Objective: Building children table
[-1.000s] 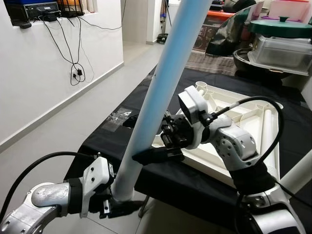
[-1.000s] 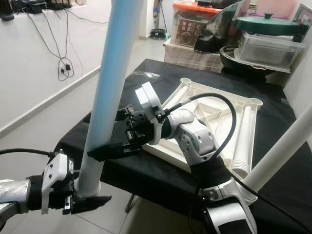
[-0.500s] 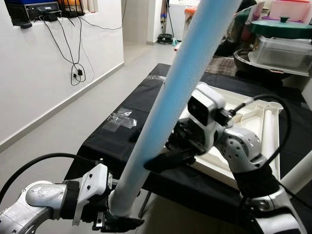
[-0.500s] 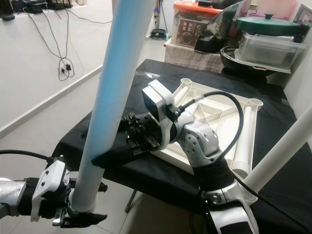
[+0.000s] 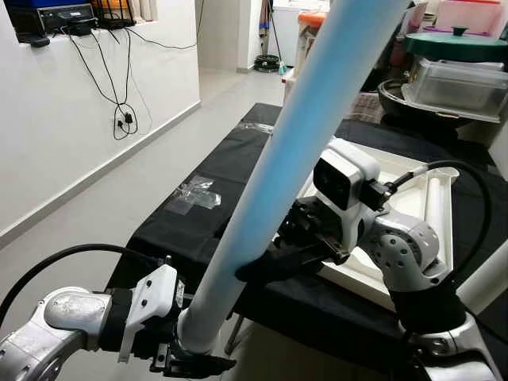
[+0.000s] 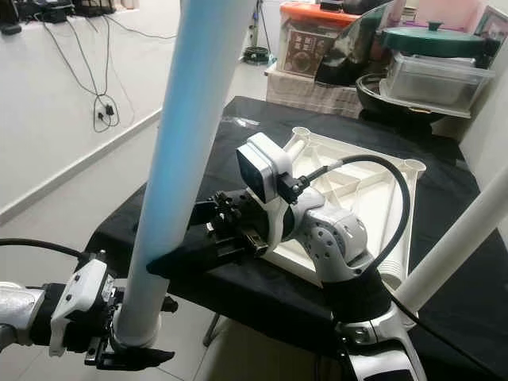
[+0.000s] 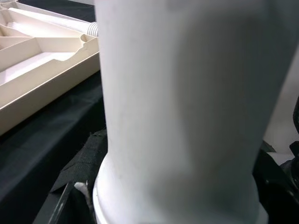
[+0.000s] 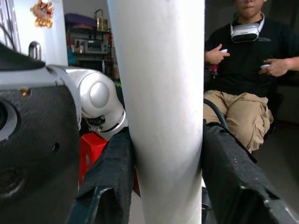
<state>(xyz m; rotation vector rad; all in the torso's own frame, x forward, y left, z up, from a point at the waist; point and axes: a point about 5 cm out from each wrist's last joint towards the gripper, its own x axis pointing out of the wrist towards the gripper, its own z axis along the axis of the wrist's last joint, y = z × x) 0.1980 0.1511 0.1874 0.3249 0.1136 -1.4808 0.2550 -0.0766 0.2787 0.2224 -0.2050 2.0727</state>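
A long white table leg (image 5: 302, 135) slants up from low on the left to the top of the head views. My left gripper (image 5: 197, 353) is shut around its lower end, near the floor side of the table. My right gripper (image 5: 238, 268) is shut on the same leg partway up; in the right wrist view the leg (image 8: 161, 116) sits tight between the black fingers (image 8: 107, 177). The cream table top (image 5: 413, 171) lies upside down on the black-covered table (image 5: 214, 198), with a second leg (image 5: 432, 210) lying in it. A third white leg (image 5: 484, 282) leans at the right.
A crumpled clear plastic wrap (image 5: 190, 193) lies on the black cloth. Lidded containers (image 5: 456, 75) are stacked at the back right. Cables (image 5: 123, 119) hang on the white wall to the left, above open floor. A person (image 8: 243, 70) sits behind, holding controllers.
The leg's upper end has swung to the right, so it slants more. My right arm has risen and shifted right with it, and my left gripper has stayed at about the same height.
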